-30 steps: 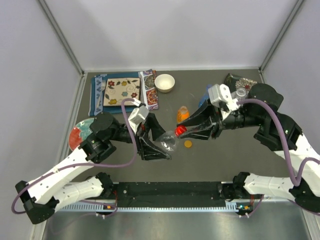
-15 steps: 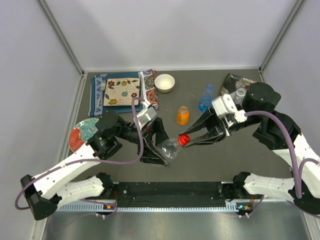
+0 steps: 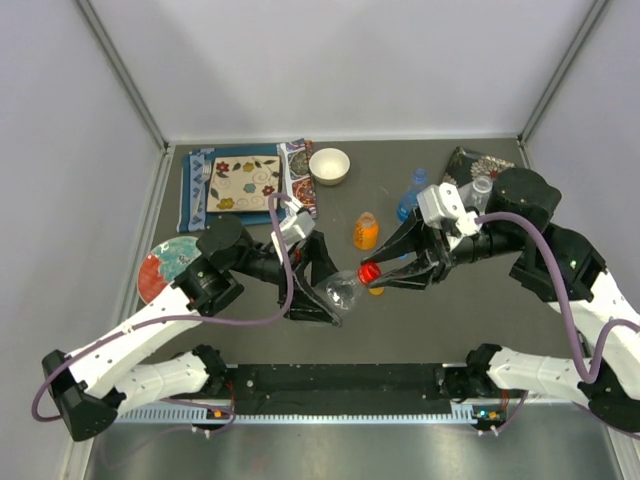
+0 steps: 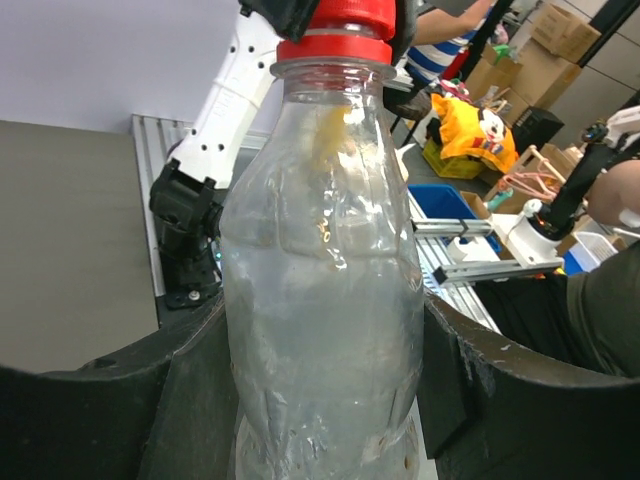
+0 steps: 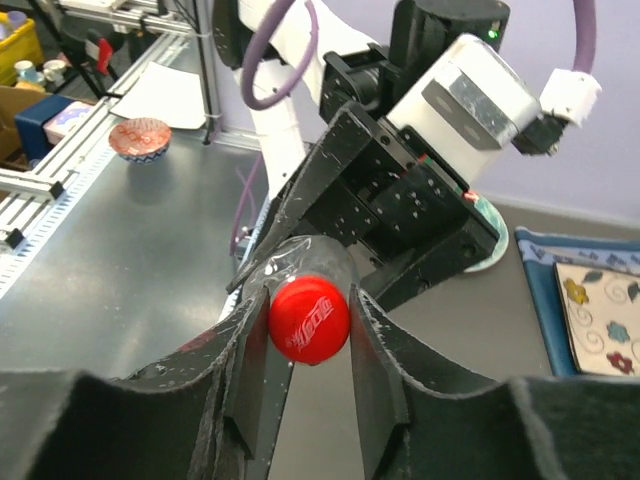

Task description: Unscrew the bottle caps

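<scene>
Clamping red cap [image 5: 309, 319] — right tool [image 5: 310, 332] (shifted slightly rearward) | left tool [image 3: 321, 289] clamped on wide bottle [image 4: 320, 260]

Orange bottle [image 3: 365, 231] close behind the right claw [image 3: 372, 272], blue bottle [image 3: 411, 195] beside its wrist, bare tabletop [image 3: 400, 330] toward the bases.

White links [image 3: 130, 340], black joints [image 3: 215, 265], purple cables [image 5: 592, 40] looping both arms. Left gripper [image 3: 322, 290], right gripper [image 3: 372, 272]: scuffed black fingers [image 5: 245, 370], white camera boxes [image 5: 470, 90].

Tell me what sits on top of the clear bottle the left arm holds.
A red cap sits on the neck of the bottle, the right tool closed around its sides. The cap covers the mouth and thread, so neither can be seen.
</scene>
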`<state>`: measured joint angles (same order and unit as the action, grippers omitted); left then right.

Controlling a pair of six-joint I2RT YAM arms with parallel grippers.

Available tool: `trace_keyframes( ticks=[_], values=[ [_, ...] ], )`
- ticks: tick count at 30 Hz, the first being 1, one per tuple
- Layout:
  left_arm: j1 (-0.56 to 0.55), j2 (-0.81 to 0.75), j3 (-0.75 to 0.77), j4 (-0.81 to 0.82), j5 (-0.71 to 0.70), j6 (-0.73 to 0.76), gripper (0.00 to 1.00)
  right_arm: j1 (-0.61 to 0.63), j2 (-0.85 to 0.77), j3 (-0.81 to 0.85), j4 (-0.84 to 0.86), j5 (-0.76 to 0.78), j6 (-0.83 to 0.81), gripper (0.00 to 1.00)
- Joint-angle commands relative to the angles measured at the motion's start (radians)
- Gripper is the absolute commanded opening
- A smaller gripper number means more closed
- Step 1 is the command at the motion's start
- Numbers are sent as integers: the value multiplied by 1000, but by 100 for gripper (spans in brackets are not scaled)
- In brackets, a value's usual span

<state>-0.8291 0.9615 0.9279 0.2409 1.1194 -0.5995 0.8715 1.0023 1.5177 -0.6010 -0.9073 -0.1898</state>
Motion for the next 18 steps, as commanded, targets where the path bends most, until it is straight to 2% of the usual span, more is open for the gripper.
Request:
trace_keyframes(
  ticks=[1,8,11,14,18],
  values=[
    [19,-21,81,-75,-93,164,35,1,-33,22,-83,108,73,38],
    [19,-20,86,-101,-136,205,36,0,-21,33,-72,189,84,40],
    [19,-24,86,-113,-153,217,36,0,-16,33,-60,209,96,45],
    [19,-30,85,-138,-207,247,36,0,-17,38,-28,269,143,56],
    [19,-47,77,-169,-323,297,37,0,-5,68,18,407,231,83]
  ],
)
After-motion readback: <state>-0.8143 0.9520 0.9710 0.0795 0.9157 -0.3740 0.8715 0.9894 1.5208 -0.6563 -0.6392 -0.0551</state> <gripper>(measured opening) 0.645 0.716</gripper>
